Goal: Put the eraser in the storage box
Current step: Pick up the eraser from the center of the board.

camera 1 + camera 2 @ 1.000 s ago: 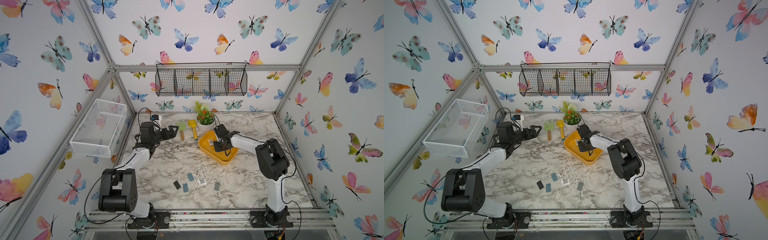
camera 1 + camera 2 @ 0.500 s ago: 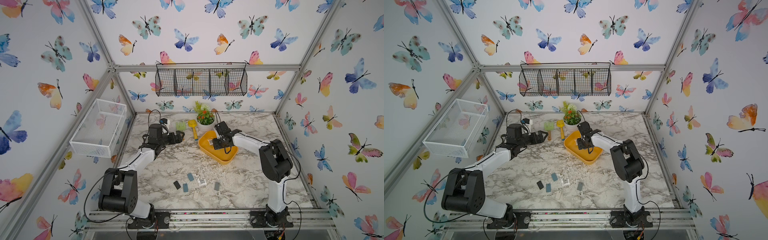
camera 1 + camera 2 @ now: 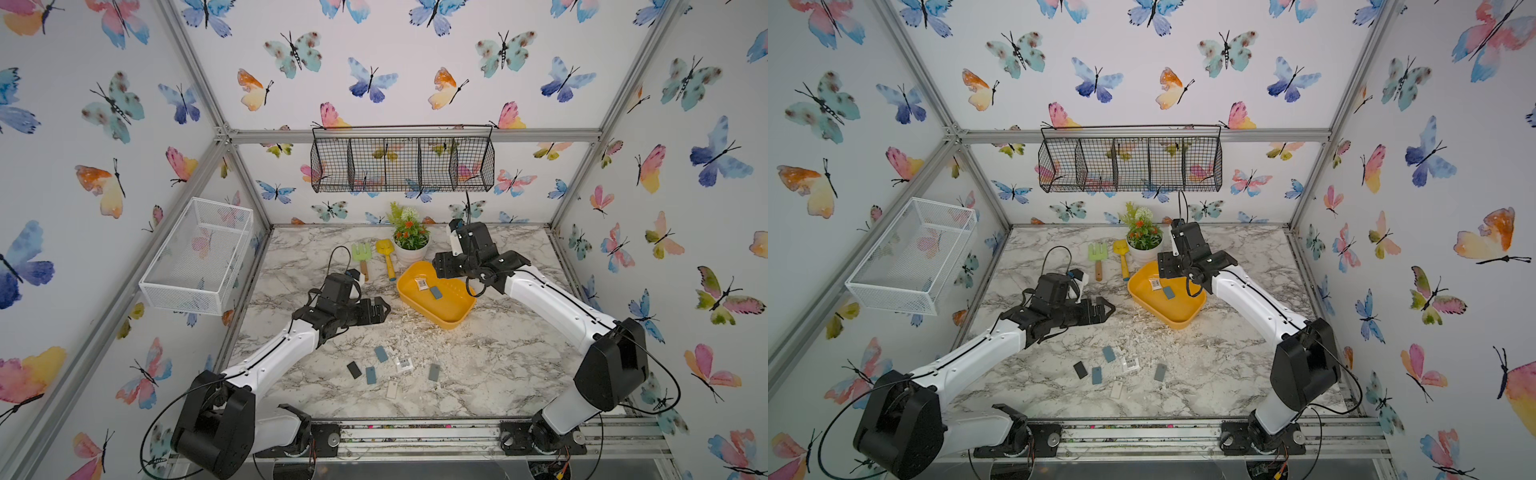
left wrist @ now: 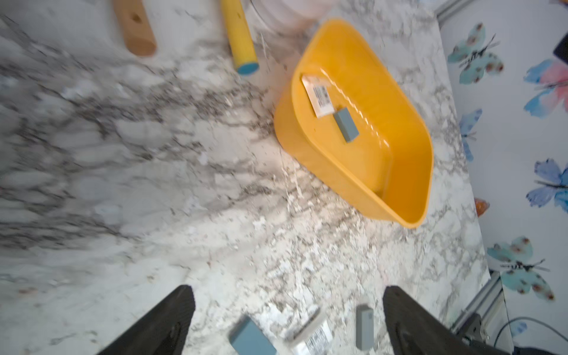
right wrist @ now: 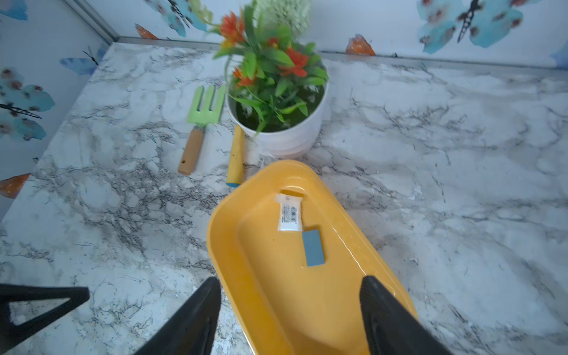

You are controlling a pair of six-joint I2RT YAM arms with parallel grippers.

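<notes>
Table: marble top [image 3: 498,365], strewn with pale shavings; loose slabs [image 3: 381,354] lie towards its front edge.
Storage box: yellow tub [image 3: 453,311], upright on the table, near the flower pot [image 3: 410,251].
Right gripper: [image 5: 290,279] poised over one end of the storage box; jaws wide apart, nothing held.
Left gripper: [image 4: 288,289] above the table, beside the storage box; jaws wide apart, nothing held.
Eraser: blue-grey block [image 5: 313,248], flat on the box floor.
Packet: white, labelled [image 5: 289,215], just beside the eraser.

Glossy yellow plastic storage box [image 5: 233,252], matt grey eraser [image 5: 313,248], marble-look table [image 5: 430,153]
</notes>
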